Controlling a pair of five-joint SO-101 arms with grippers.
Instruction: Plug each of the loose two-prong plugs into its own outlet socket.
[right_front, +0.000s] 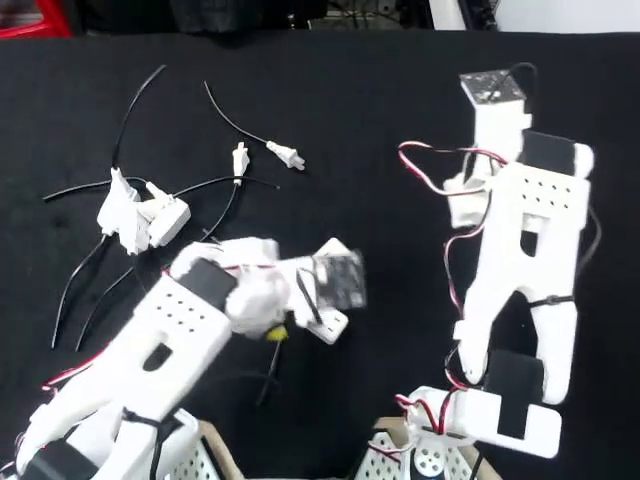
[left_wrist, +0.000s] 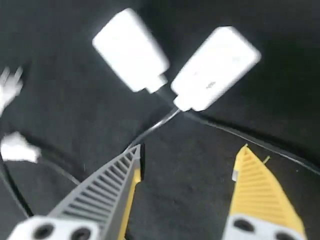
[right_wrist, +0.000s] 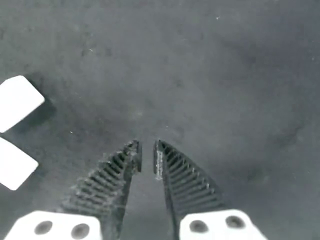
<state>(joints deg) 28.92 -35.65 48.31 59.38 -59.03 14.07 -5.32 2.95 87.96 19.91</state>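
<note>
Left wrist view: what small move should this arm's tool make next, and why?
Probably ease the left tool forward toward the white rectangular socket blocks. The tool is spread open with nothing in it, and the blocks, with a thin black cord running from them, lie just beyond its tips. From there it could likely close on one block to steady it.

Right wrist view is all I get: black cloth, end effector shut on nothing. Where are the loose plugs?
Observer: High view has two, a left plug and a right plug, on the far side of the table, to your left.
Operator: Sockets?
Observer: A white cluster with black cables lies further left; likely those.
Operator: And the other side?
Observer: Left end effector is open, facing two white blocks with cables.
</note>
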